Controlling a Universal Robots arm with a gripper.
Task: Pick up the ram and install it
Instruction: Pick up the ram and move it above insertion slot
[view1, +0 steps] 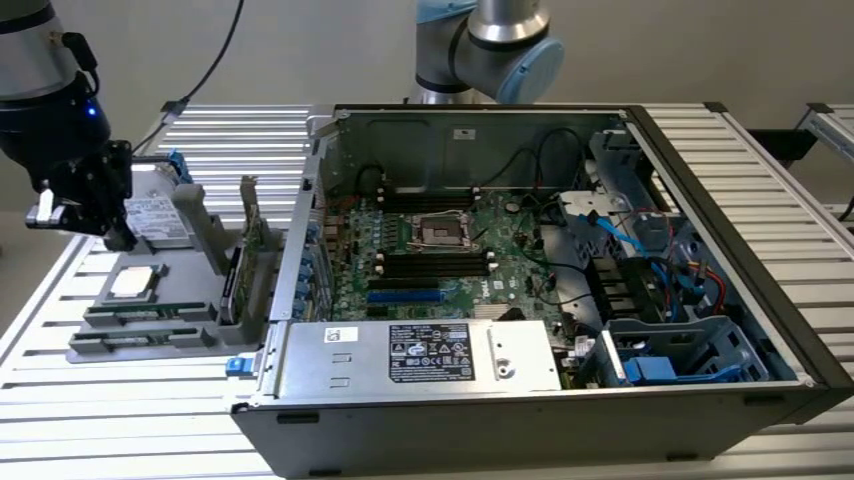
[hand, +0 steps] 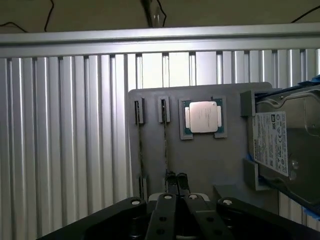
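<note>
Two ram sticks stand on edge in the slots of a grey holder plate (hand: 200, 160); in the wrist view they are thin dark lines, one ram (hand: 166, 145) beside the other (hand: 140, 145). In the exterior view the ram sticks (view1: 147, 312) (view1: 140, 343) are narrow green strips at the plate's near end. My gripper (hand: 176, 179) is shut with nothing between its fingers, its tips well above the plate. Seen in the exterior view, the gripper (view1: 114, 235) hangs over the plate's far end, at that view's left.
A square silver processor (hand: 203, 117) and a hard drive (hand: 280, 145) share the plate; a taller green card (view1: 247, 250) stands upright on it. The open computer case (view1: 747, 250) sits at the exterior view's right, with motherboard memory slots (view1: 434, 262) exposed. Another arm's base (view1: 487, 45) stands behind it.
</note>
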